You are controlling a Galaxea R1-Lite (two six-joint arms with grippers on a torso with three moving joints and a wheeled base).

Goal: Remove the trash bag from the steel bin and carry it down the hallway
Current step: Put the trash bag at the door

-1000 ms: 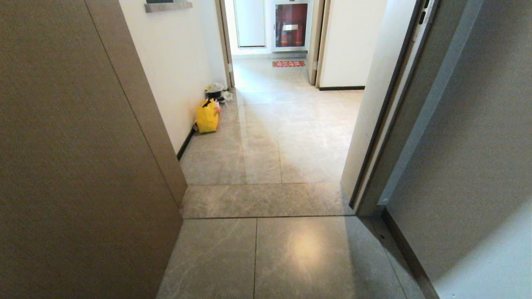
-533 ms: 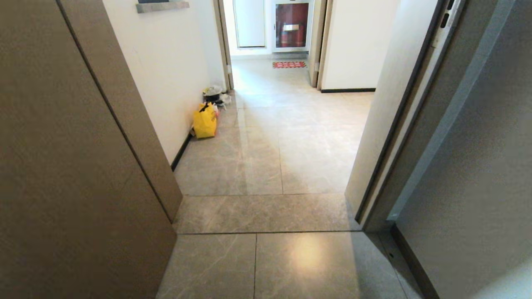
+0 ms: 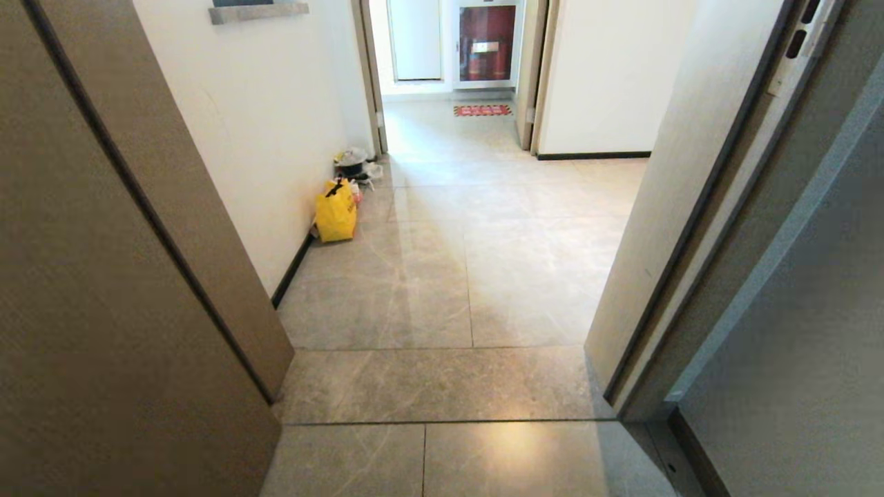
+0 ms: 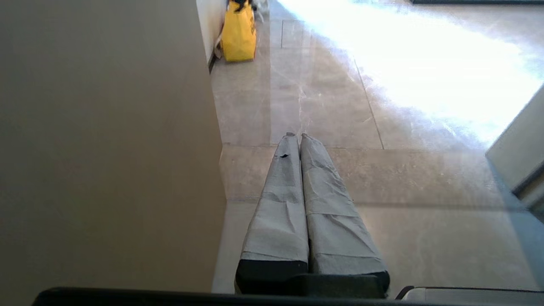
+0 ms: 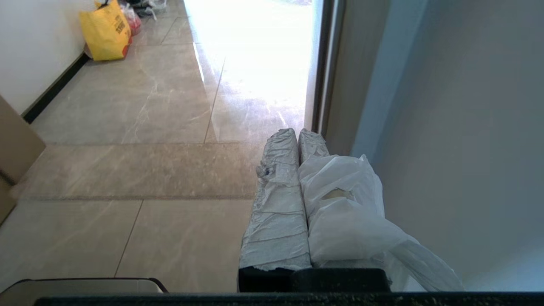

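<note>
The right gripper (image 5: 297, 132) was clamped on a white trash bag (image 5: 348, 212), whose plastic draped over one finger and trailed back toward the wrist. The left gripper (image 4: 296, 136) was closed and empty, fingers pressed together. Both pointed through a doorway at the hallway (image 3: 469, 276) of glossy grey tiles. A yellow bag (image 3: 335, 212) sat against the cream wall (image 3: 262, 124), near other litter (image 3: 356, 162)
</note>
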